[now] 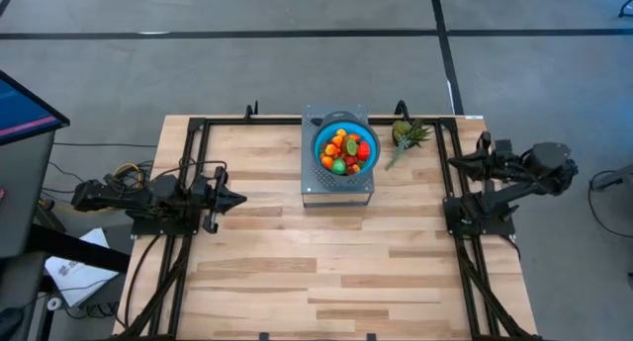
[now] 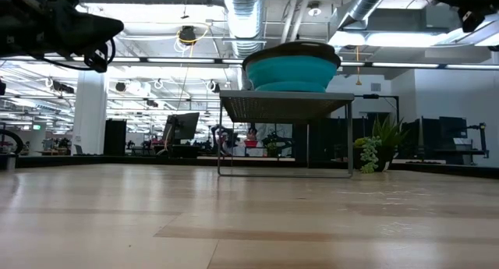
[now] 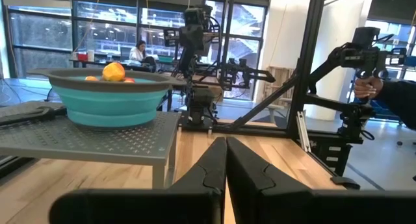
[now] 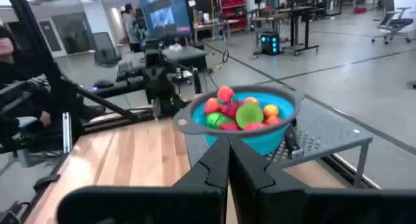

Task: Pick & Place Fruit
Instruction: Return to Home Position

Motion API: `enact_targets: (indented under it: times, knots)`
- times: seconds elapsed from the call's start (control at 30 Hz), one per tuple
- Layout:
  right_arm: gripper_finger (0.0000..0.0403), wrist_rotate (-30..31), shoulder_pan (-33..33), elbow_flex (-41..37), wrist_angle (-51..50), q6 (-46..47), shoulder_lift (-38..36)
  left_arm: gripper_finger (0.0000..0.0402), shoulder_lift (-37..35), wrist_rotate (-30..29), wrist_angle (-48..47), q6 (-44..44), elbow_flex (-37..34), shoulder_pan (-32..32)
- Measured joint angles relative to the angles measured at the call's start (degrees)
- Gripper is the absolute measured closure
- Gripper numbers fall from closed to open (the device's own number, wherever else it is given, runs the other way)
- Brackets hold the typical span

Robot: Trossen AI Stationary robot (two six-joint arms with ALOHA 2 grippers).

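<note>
Several small toy fruits, red, orange and green, lie piled in the blue bowl, which stands on a grey perforated stand at the table's far middle. In the right wrist view the fruit fills the bowl. My left gripper hangs shut near the table's left edge, pointing toward the stand and well short of it. My right gripper is shut near the right edge, raised and pointing toward the bowl. Neither holds anything.
A spiky green-leaved plant stands on the table just right of the stand. Black frame rails run along both sides. The wooden tabletop stretches bare toward the near edge. A person's sleeve shows beyond the near edge.
</note>
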Motion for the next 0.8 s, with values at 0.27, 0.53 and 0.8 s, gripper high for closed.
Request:
enact_targets:
  times: [0.27,0.53,0.8]
  knots:
    - [0.0403,3.6,0.0,-3.9,2.4,3.3,0.0,0.0399,-0.1,0.0,0.0,0.1,0.0,0.0]
    - [0.0403,2.8,0.0,-8.0,14.5,0.9,0.0,0.0399,-0.1,0.0,0.0,0.0,0.0,0.0]
    - [0.0403,-5.7,0.5,-17.9,30.4,-4.4,0.0,0.0399,-0.1,0.0,0.0,0.0,0.0,0.0]
